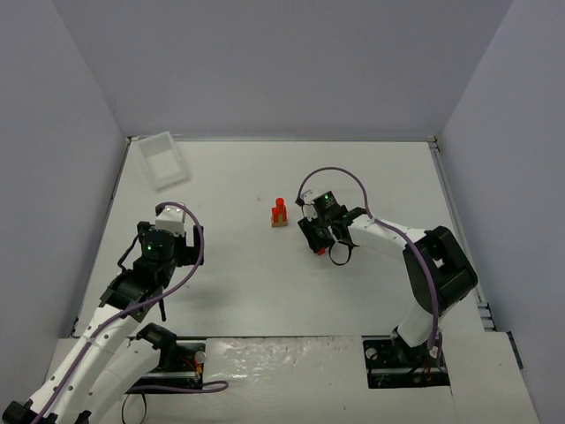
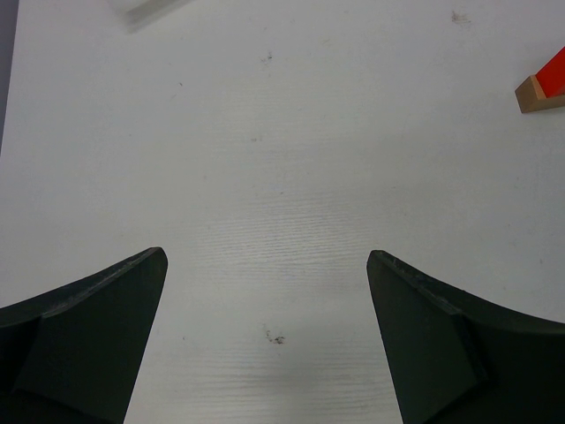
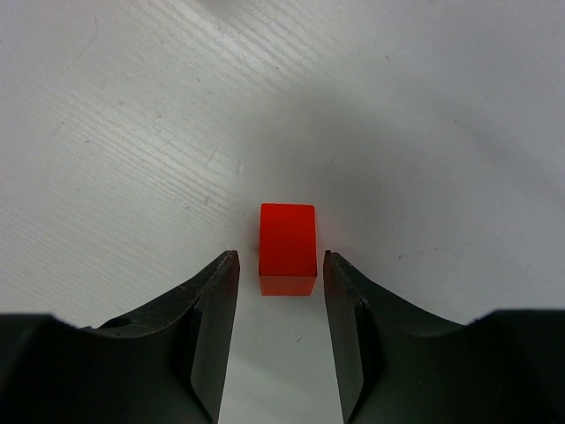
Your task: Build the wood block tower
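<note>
The wood block tower point(image 1: 279, 215) stands mid-table: a tan base with red pieces on top; no green piece shows. Its edge shows at the right of the left wrist view point(image 2: 543, 84). A loose red block point(image 3: 287, 238) lies on the table just beyond and between the tips of my right gripper point(image 3: 280, 254), whose jaws stand open on either side without touching it. In the top view this gripper point(image 1: 321, 244) is right of the tower. My left gripper point(image 2: 265, 256) is open and empty over bare table, left of the tower point(image 1: 169, 219).
A clear plastic tray point(image 1: 165, 159) lies at the back left; its corner shows in the left wrist view point(image 2: 146, 11). Grey walls enclose the white table point(image 1: 265, 283) on three sides.
</note>
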